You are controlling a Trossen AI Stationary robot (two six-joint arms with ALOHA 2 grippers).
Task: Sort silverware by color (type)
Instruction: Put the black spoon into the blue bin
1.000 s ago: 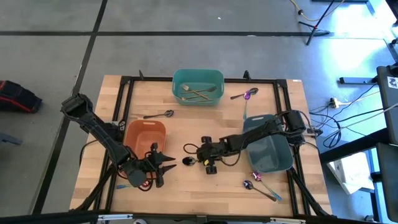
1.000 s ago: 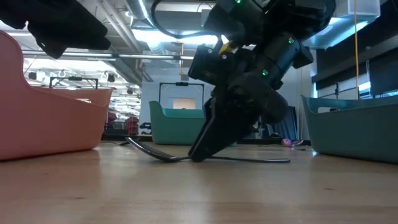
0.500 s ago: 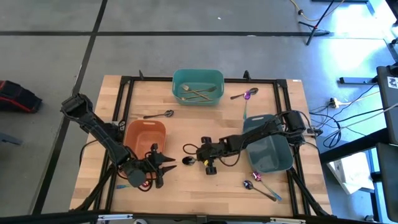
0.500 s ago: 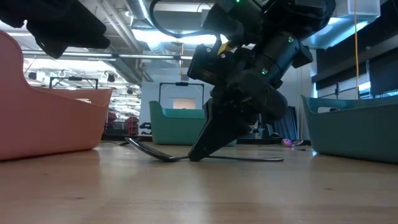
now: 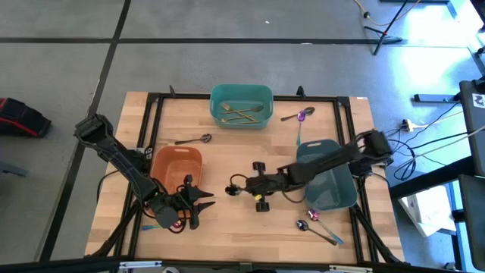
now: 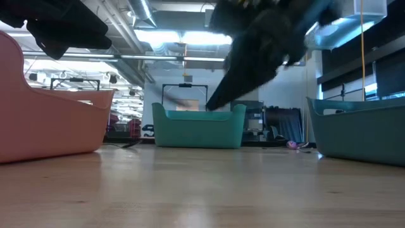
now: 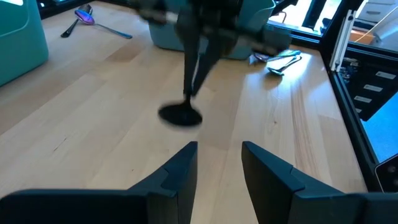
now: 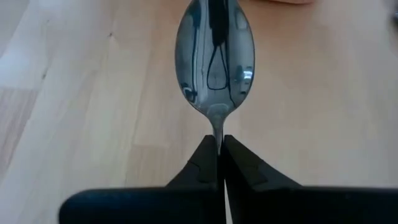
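Note:
My right gripper [image 5: 239, 187] hangs over the middle of the table, shut on a dark silver-black spoon [image 8: 214, 56] whose bowl sticks out past the fingertips. In the left wrist view the spoon [image 7: 181, 114] shows below that gripper. My left gripper [image 5: 201, 203] stands open by the near right corner of the orange bin [image 5: 176, 165], pointing toward the spoon with nothing between its fingers [image 7: 184, 168]. Gold pieces lie in the teal bin [image 5: 241, 94]. My right gripper pinches the spoon's thin neck [image 8: 217, 132], just behind the bowl, between its two fingertips. The fingers slant down toward the table's left and lie along the spoon. The bowl points away from the gripper, and the low view shows no part of the spoon on the table.
A grey-blue bin [image 5: 330, 199] stands at the right. Another dark spoon [image 5: 194, 140] lies behind the orange bin. Purple pieces lie at the far right [image 5: 301, 116] and near the front right [image 5: 314, 224]. Bare wood lies between the bins.
My right gripper has gone up and a little toward the table's right edge, taking the dark spoon with it. The spoon, which lay on the wood, is now lifted clear.

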